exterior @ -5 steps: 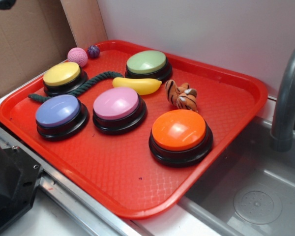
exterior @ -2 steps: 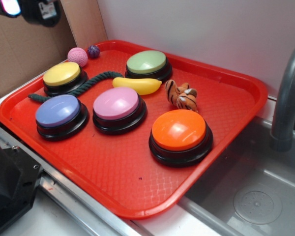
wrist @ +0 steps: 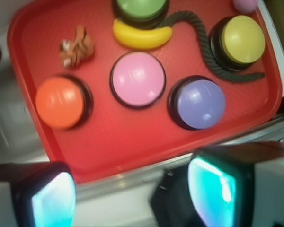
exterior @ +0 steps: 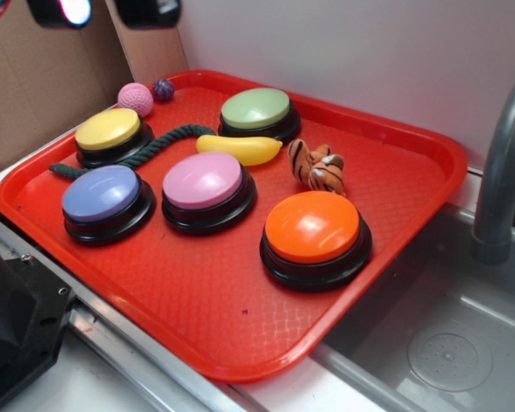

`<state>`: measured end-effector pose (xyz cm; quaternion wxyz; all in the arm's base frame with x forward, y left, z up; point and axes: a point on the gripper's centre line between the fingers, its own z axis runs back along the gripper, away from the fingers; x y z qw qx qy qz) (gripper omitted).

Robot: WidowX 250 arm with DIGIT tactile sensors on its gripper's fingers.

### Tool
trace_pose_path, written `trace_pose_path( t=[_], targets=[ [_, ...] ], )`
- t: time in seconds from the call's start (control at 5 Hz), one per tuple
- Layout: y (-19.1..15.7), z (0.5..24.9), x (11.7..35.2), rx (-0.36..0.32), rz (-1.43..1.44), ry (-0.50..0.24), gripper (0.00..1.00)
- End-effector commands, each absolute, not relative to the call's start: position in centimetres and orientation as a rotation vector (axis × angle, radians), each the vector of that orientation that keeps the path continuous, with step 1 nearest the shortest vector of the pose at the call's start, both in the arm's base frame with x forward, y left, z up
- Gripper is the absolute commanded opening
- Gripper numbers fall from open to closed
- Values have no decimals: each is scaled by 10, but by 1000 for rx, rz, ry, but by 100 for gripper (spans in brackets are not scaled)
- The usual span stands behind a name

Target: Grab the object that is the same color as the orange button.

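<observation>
The small orange tiger toy [exterior: 318,166] with black stripes lies on the red tray [exterior: 215,300], just behind the orange button [exterior: 313,227] and right of the banana. My gripper [exterior: 106,10] hangs high at the top left, above the tray's far left corner and well apart from the toy. Seen from the wrist, the gripper [wrist: 132,194] is open, its wide-set fingers [wrist: 52,198] empty over the tray's front edge. The tiger [wrist: 75,46] and orange button [wrist: 60,101] lie far ahead at the left.
Also on the tray are a yellow banana [exterior: 240,148], a green rope [exterior: 154,142], two small balls [exterior: 136,98], and pink [exterior: 203,181], purple [exterior: 101,194], yellow [exterior: 108,130] and green [exterior: 256,109] buttons. A sink with a faucet [exterior: 502,163] lies right; cardboard stands behind left.
My gripper has come into view at the top left and moved right along the top edge. Nothing on the tray has moved.
</observation>
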<state>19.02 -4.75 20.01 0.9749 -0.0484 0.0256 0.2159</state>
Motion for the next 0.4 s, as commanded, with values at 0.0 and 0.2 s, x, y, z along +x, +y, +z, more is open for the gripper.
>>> trace_pose_path(
  t=[0.0, 0.2],
  targets=[
    [-64, 180, 245, -116, 747, -45, 100],
    [-70, 159, 262, -135, 883, -82, 100]
  ],
)
